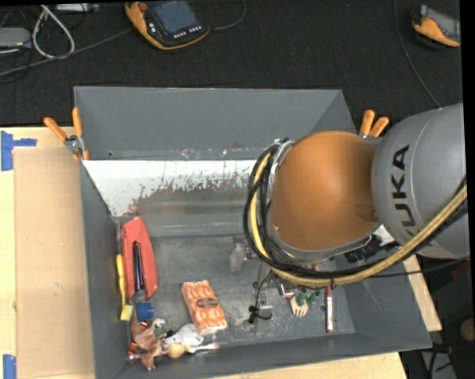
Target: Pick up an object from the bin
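"Starting at the left wall of the bin (211,119), what lies there?"

"A long red case (138,260), its length running front to back. A thin yellow stick (120,275) lies tight along its left side and a small blue block (144,311) sits at its near end. Below those, in the front left corner, is a small heap of toy figures (159,341)."

"And toward the middle?"

"An orange-and-pink striped block (204,306) lies flat, also running front to back, with its far end leaning a little left. Right of it, across a bare strip of floor, the gripper (261,305) hangs below the orange cover (320,193) on the wrist. Just right of the gripper comes a small green-and-white piece (300,302), then a red-and-white pen (330,310) lying front to back."

"Is the gripper open? Is it holding anything?"

"I cannot tell either. The cover hides too much of it."

"So which thing is it likely to pick?"

"It stands between the striped block and the green-and-white piece, near both and touching neither as far as I can see. If it takes the block, that lies to its left. I'd judge the arm must shift left and grip across the block's short width, since its length runs front to back."
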`<control>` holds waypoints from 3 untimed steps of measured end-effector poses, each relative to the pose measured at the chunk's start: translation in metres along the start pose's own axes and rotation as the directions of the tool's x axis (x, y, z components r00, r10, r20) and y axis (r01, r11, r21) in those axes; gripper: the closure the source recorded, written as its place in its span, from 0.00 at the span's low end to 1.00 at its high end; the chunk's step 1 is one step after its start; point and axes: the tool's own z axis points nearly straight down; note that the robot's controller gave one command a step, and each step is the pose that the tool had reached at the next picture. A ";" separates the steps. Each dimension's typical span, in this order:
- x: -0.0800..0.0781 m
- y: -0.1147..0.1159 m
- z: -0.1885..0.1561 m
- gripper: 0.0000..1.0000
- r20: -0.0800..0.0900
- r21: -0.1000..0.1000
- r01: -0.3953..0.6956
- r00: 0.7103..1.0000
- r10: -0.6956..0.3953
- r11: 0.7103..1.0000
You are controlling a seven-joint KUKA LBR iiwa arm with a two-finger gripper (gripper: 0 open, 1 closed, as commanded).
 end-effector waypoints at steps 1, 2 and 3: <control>-0.002 -0.001 -0.003 0.00 0.006 -0.001 -0.004 1.000 0.004 1.000; -0.023 0.037 0.080 0.00 0.009 -0.002 0.006 1.000 -0.006 1.000; -0.057 0.061 0.165 0.00 0.019 -0.006 -0.095 0.995 0.095 0.995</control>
